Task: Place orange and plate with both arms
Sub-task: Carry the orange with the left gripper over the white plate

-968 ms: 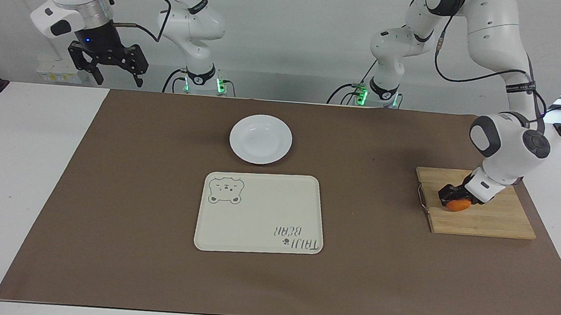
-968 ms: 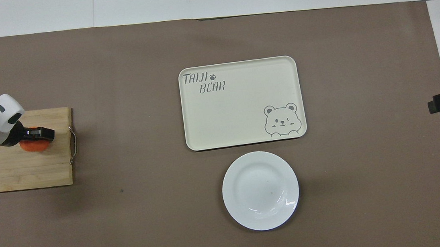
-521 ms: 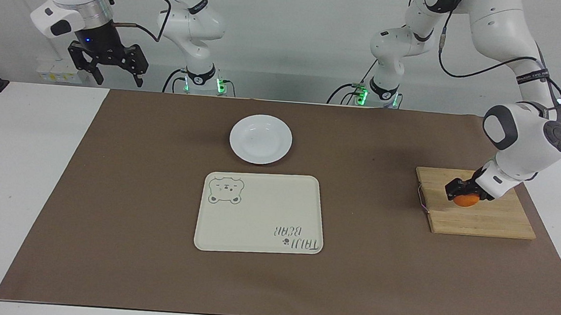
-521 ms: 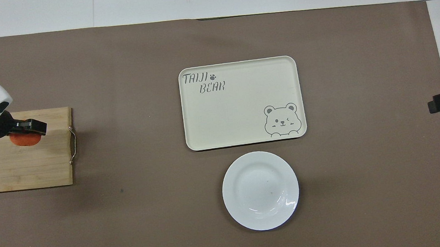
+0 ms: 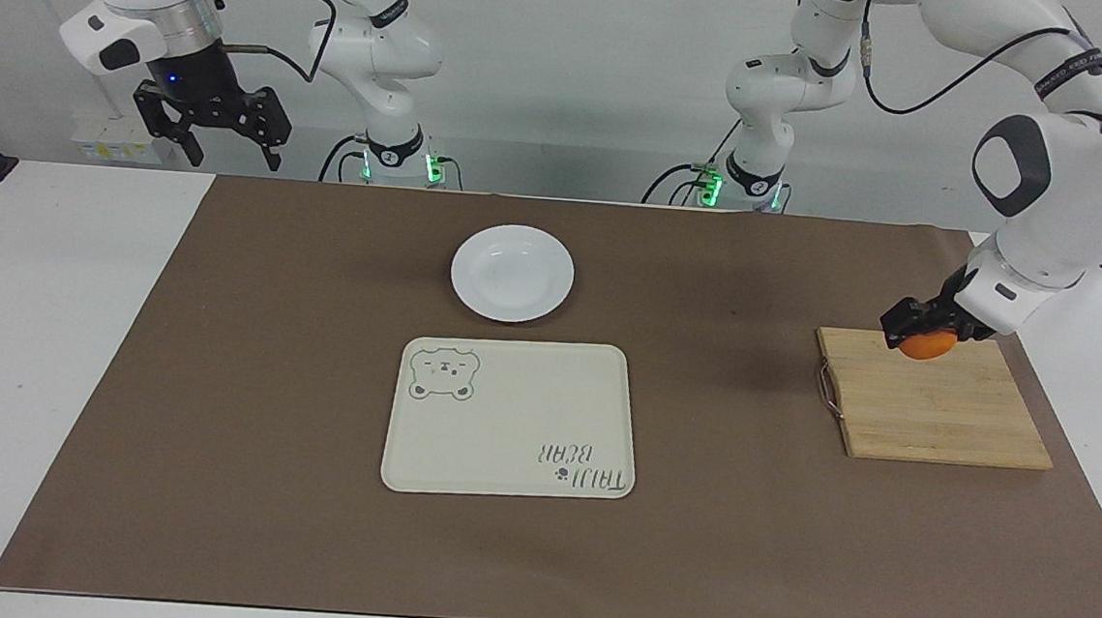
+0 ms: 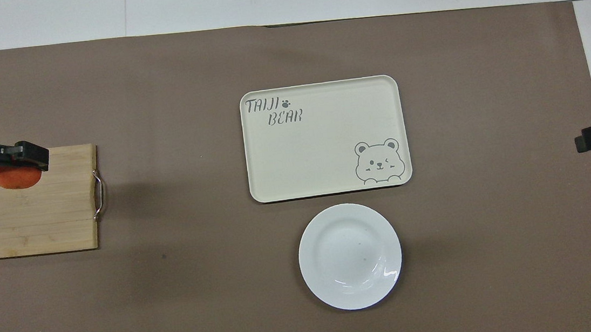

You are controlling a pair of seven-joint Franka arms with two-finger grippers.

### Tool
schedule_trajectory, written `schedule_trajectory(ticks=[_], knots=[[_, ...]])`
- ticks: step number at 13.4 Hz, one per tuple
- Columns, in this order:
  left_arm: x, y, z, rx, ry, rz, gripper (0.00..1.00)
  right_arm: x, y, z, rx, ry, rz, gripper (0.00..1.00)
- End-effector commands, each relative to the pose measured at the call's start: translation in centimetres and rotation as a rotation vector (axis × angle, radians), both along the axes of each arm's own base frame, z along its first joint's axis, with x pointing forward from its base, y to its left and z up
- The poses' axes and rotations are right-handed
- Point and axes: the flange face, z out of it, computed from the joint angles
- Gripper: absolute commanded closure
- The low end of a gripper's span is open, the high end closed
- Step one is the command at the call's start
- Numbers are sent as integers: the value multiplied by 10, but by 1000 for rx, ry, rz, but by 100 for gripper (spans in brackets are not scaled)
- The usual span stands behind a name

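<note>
My left gripper [image 5: 922, 335] is shut on the orange [image 5: 928, 347] and holds it in the air over the wooden cutting board. The orange also shows in the overhead view [image 6: 15, 178] under the left gripper [image 6: 16, 166]. The white plate [image 5: 513, 273] lies empty on the brown mat, nearer to the robots than the bear tray; it shows in the overhead view too [image 6: 350, 256]. My right gripper [image 5: 209, 135] is open and empty and waits high over the right arm's end of the table.
The cream bear tray [image 5: 511, 418] lies empty mid-table, beside the plate. The wooden cutting board [image 5: 932, 413] with a wire handle lies at the left arm's end. A brown mat [image 5: 217, 373] covers most of the table.
My left gripper has lifted the orange off the cutting board and carried it up. The right arm, plate and tray have not moved.
</note>
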Motion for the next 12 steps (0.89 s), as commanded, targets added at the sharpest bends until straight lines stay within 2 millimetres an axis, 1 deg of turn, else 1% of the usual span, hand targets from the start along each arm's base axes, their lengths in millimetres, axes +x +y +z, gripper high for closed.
schedule_trajectory(ticks=[1, 3, 5, 7, 9, 12], knots=[[-22, -24, 41, 46, -12, -3, 100, -5, -1, 1, -5, -5, 14, 0], [-36, -42, 60, 53, -16, 1, 100, -5, -1, 1, -5, -5, 14, 0], [-49, -73, 69, 57, -10, -28, 100, -5, -1, 1, -5, -5, 14, 0], [-58, -106, 67, 62, 5, -61, 100, -5, -1, 1, -5, -5, 14, 0], [-74, -146, 64, 65, -1, -130, 100, -5, -1, 1, -5, -5, 14, 0], [-93, -203, 61, 67, -1, -211, 100, -5, -1, 1, -5, -5, 14, 0]])
